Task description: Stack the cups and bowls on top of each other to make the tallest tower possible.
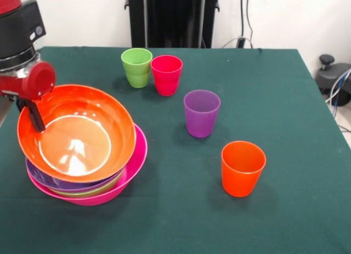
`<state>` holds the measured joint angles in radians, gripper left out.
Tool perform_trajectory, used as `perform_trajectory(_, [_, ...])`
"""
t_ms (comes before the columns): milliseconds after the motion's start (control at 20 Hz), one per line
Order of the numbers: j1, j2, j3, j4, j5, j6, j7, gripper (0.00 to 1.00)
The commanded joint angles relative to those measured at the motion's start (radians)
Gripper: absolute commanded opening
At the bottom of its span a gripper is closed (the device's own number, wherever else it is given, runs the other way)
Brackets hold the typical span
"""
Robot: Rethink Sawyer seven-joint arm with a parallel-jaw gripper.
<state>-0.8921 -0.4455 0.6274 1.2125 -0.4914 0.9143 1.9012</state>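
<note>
My gripper (37,116) sits at the far-left rim of the orange bowl (79,134); one dark finger reaches down inside the wall and appears to pinch the rim, though the outer finger is hidden behind the bowl, so I cannot tell how far the jaws are closed. Orange bowl tilted, its mouth tipped toward the camera, resting on top of the tower (90,171): pink bowl (134,166) as base, a green rim and the purple bowl (55,182) nested in it. Stack lies directly beneath my gripper and a little to picture right. Four cups stand upright, mouths up, well apart from the stack on the green cloth (285,100): green cup (136,67) just beside the red cup (166,74), purple cup (201,113) nearer, orange cup (242,168) nearest. My judgement: orange bowl needs to settle level before any cup goes on; the green cup is the closest to my gripper.
</note>
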Motion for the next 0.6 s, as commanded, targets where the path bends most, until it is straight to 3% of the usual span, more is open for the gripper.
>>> perform_trajectory(50, [0.051, 0.073, -0.012, -0.103, -0.049, 0.093, -0.220, 0.00])
perform_trajectory(350, [0.030, 0.086, -0.018, -0.079, -0.056, 0.062, -0.234, 0.00])
perform_trajectory(600, [-0.002, 0.062, -0.025, 0.010, -0.053, 0.016, -0.219, 0.00])
